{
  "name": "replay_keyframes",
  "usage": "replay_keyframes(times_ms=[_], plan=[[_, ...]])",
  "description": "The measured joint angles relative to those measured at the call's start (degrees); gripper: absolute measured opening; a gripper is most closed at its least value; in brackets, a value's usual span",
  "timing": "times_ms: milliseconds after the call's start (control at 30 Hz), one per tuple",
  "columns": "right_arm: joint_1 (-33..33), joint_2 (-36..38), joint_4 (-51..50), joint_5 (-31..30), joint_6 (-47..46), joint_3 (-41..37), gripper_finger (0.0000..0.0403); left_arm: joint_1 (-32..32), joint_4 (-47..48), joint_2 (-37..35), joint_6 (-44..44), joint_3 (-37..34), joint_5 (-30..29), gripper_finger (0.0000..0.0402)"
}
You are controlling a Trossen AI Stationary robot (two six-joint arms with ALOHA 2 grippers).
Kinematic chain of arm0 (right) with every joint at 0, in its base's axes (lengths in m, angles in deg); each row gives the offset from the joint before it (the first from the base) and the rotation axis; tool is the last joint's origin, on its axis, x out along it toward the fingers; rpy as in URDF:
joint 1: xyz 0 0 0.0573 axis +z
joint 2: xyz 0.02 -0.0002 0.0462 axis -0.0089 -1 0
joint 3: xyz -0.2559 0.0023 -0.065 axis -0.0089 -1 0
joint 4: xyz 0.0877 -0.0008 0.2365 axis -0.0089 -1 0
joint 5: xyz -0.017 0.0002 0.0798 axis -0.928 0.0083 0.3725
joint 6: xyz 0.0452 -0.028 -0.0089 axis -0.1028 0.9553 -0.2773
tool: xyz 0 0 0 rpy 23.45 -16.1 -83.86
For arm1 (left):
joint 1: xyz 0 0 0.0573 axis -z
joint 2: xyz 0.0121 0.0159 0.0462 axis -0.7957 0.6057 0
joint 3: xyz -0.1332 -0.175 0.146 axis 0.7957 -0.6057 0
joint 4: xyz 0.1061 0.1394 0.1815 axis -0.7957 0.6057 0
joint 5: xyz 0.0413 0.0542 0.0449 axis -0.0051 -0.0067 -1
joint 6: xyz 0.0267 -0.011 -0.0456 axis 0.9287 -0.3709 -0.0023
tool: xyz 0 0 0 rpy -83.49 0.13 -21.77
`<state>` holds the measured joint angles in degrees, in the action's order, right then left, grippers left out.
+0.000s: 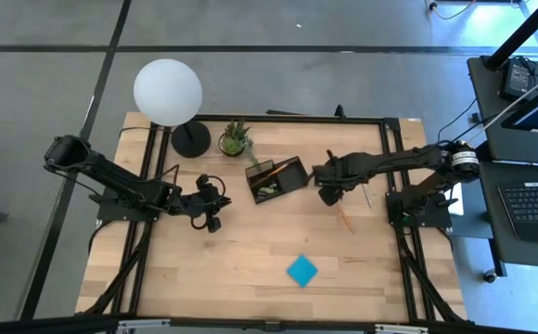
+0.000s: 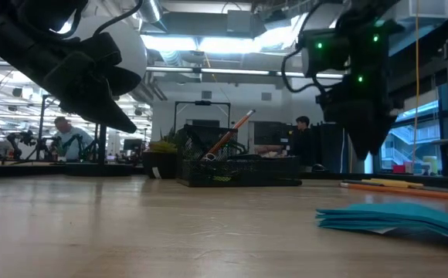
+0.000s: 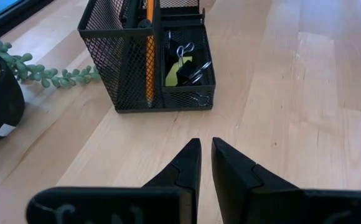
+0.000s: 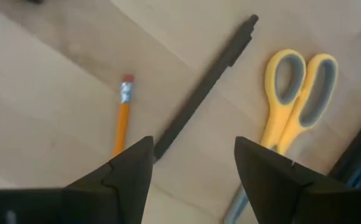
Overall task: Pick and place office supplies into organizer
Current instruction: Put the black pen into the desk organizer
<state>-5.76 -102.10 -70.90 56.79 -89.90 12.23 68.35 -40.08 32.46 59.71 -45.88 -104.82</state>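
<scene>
Going left to right: the left gripper (image 1: 215, 224) is parked over bare tabletop (image 1: 250, 260) just short of the organizer (image 1: 276, 179), jaws nearly together and holding nothing. It's only waiting.

The organizer sits mid-table, right beside the small potted plant (image 1: 235, 140). From the left wrist view it's a black mesh tray: one compartment has an orange pencil (image 3: 148, 56) standing up with something dark next to it, and the neighbouring compartment holds a yellow block (image 3: 175, 71) and some clips (image 3: 185, 53). So it's partly stocked.

The blue sticky-note pad (image 1: 301, 270) lies well apart from everything, near the front edge.

The right gripper (image 4: 193, 163) hangs over the loose stuff to the right of the organizer, jaws spread wide and empty. Under it lie another pencil (image 4: 122, 117), a black pen (image 4: 206, 87) and the yellow-handled scissors (image 4: 295, 93).

What worries me: those three lie close together, and the pen runs diagonally between the fingers. Coming straight down could pinch the pen off-centre so it swivels, or a finger could land on the pencil or the scissors and shove them. Thin round items also roll when squeezed.
</scene>
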Motion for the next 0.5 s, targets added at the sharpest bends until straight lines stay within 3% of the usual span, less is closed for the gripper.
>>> replay_keyframes(times_ms=[200, 500], plan=[[-2.97, 0.02, 4.74, 0.57, -1.49, -3.83, 0.0226, -0.01, 0.35, 0.0, 0.02, -0.01, 0.0, 0.0031], [-4.98, 0.02, 14.3, 6.66, -4.52, -11.86, 0.0226, 0.0, 0.46, 0.0, 0.0, 0.0, 0.01, 0.0031]])
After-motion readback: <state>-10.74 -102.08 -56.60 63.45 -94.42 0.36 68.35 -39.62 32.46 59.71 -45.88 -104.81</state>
